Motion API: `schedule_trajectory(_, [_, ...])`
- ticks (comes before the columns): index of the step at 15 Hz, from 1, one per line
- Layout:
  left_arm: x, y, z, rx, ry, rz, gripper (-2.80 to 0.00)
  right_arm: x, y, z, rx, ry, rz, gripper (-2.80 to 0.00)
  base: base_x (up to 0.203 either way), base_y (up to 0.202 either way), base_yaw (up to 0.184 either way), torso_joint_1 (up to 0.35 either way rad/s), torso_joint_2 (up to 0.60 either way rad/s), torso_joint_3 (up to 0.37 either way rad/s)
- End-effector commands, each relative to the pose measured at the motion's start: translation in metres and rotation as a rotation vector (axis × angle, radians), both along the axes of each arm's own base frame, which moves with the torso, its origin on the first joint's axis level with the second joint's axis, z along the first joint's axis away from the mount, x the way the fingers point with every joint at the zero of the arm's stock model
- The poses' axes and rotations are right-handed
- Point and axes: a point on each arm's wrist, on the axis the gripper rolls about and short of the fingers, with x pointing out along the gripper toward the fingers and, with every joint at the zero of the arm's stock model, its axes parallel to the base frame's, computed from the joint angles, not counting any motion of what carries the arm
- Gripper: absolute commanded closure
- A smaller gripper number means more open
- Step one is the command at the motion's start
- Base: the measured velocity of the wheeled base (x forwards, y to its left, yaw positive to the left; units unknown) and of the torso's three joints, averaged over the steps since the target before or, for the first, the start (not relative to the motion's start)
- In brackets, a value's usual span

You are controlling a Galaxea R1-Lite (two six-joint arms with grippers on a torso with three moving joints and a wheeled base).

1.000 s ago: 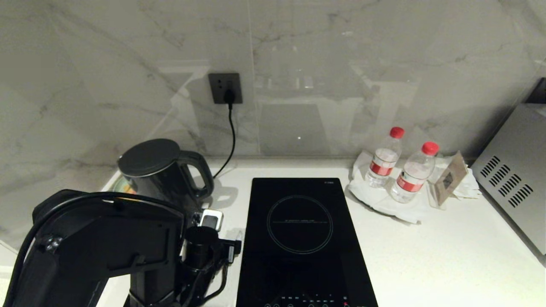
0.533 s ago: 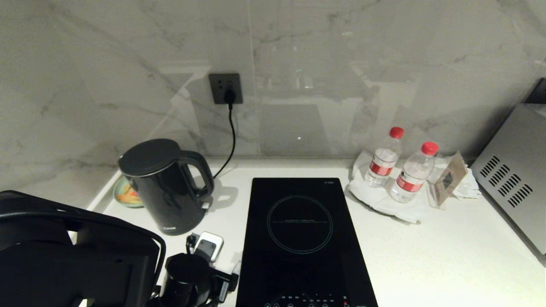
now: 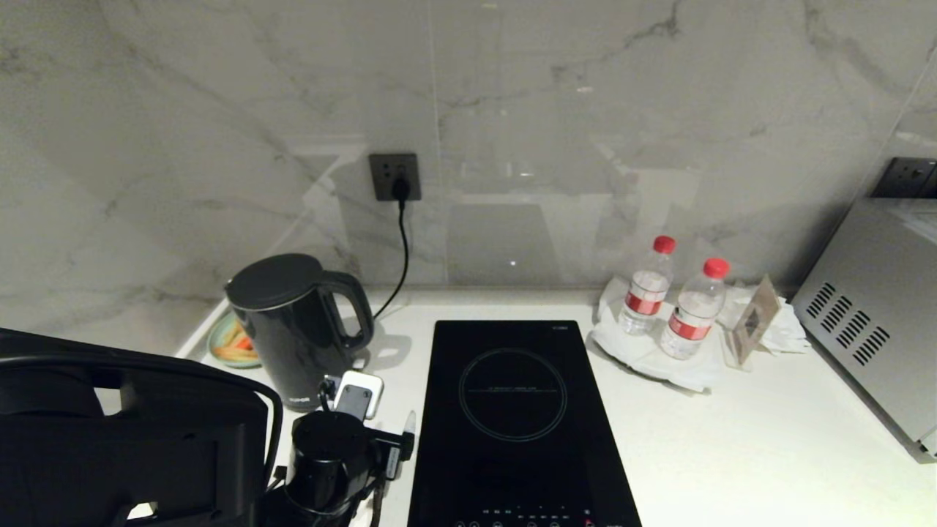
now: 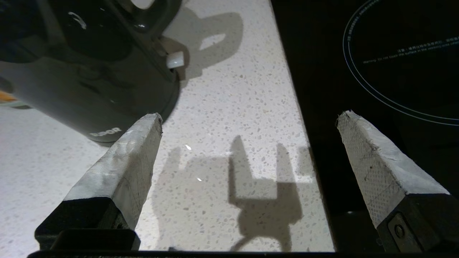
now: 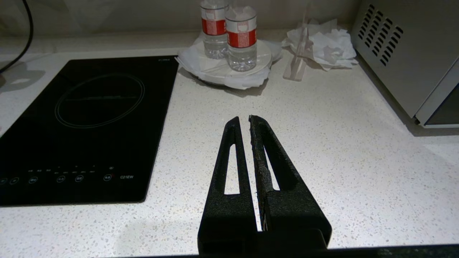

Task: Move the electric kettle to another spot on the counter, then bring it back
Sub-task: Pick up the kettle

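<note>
The glossy black electric kettle (image 3: 293, 329) stands upright at the back left of the white speckled counter (image 3: 732, 439), its loop handle turned toward the hob. My left arm (image 3: 146, 439) fills the near left corner, in front of the kettle. In the left wrist view my left gripper (image 4: 250, 118) is open and empty above bare counter (image 4: 233, 107). One pale fingertip (image 4: 152, 123) lies close to the base of the kettle (image 4: 89, 82), apart from it. My right gripper (image 5: 244, 119) hangs shut over open counter, holding nothing.
A black induction hob (image 3: 512, 410) lies right of the kettle. Two red-capped water bottles (image 3: 648, 289) stand on a white plate, beside a card stand (image 3: 750, 318). A steel appliance (image 3: 871, 322) fills the far right. A small dish (image 3: 234, 344) sits behind the kettle; a cord runs to a wall socket (image 3: 395, 176).
The left arm has drawn back and up, uncovering the kettle's lower body. The camera has shifted, so the whole scene sits lower and smaller. The kettle itself has stayed in place.
</note>
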Motion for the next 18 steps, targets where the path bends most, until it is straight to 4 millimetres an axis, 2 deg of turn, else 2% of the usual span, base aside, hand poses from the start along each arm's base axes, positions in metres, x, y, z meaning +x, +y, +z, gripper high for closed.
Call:
schedule_trajectory(1, [0.001,-0.001,-0.002,-0.001,-0.003,0.005,-2.80,0.000,0.000,0.000,0.000,0.000,0.000,0.00,0.000,0.000,0.000,-0.001,0.00,0.210])
schedule_trajectory(4, [0.002,0.000,-0.003,0.001,0.000,0.009,-2.80,0.000,0.000,0.000,0.000,0.000,0.001,0.00,0.000,0.000,0.000,0.002,0.00,0.200])
schedule_trajectory(6, [-0.003,0.012,-0.010,0.055,0.047,0.015,-2.80,0.000,0.000,0.000,0.000,0.000,0.000,0.00,0.000,0.000,0.000,0.002,0.00,0.156])
schedule_trajectory(9, [-0.014,0.008,-0.020,0.091,0.113,-0.136,-2.80,0.000,0.000,0.000,0.000,0.000,0.000,0.00,0.000,0.000,0.000,0.002,0.00,0.036])
schedule_trajectory(11, [0.002,-0.005,-0.012,0.064,0.038,-0.135,-2.80,0.000,0.000,0.000,0.000,0.000,0.000,0.00,0.000,0.000,0.000,0.000,0.00,0.000])
schedule_trajectory(15, [0.053,-0.036,0.012,-0.038,-0.136,-0.013,-2.80,0.000,0.000,0.000,0.000,0.000,0.000,0.00,0.000,0.000,0.000,0.000,0.00,0.000])
schedule_trajectory(18, [0.071,-0.048,0.007,-0.120,-0.110,0.054,-2.80,0.000,0.000,0.000,0.000,-0.001,0.000,0.00,0.000,0.000,0.000,0.000,0.00,0.000])
